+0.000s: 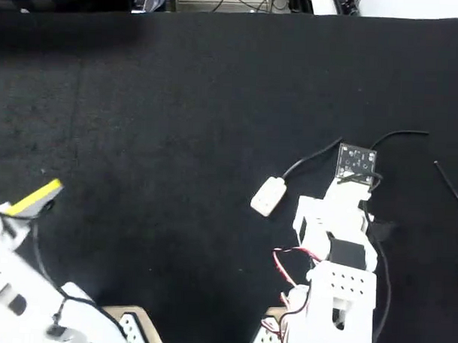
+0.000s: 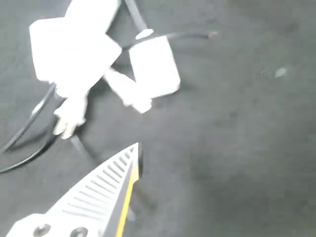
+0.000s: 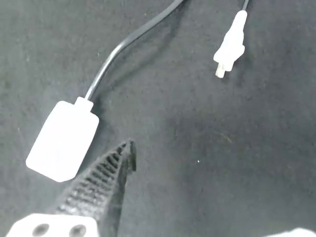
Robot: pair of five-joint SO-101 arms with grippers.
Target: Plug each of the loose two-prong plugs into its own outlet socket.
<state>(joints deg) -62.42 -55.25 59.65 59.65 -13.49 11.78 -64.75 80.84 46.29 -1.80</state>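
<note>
Well to the left of the socket, the left tool hangs low over the black tabletop. It is probably placed there to leave the other arm room. It is fully open, and nothing shows in its hold.

The socket, a white block, lies flat with its black cord trailing off to its right.

Just right of the socket is the right arm. Its tool points down at the tabletop close beside the socket, likely so it can reach either piece. It is fully open too, and it holds neither piece, since both lie free.

Beyond the socket, well apart from it, the white plug lies loose on its own cord with its prongs bare. This pair is not yet joined.
</note>
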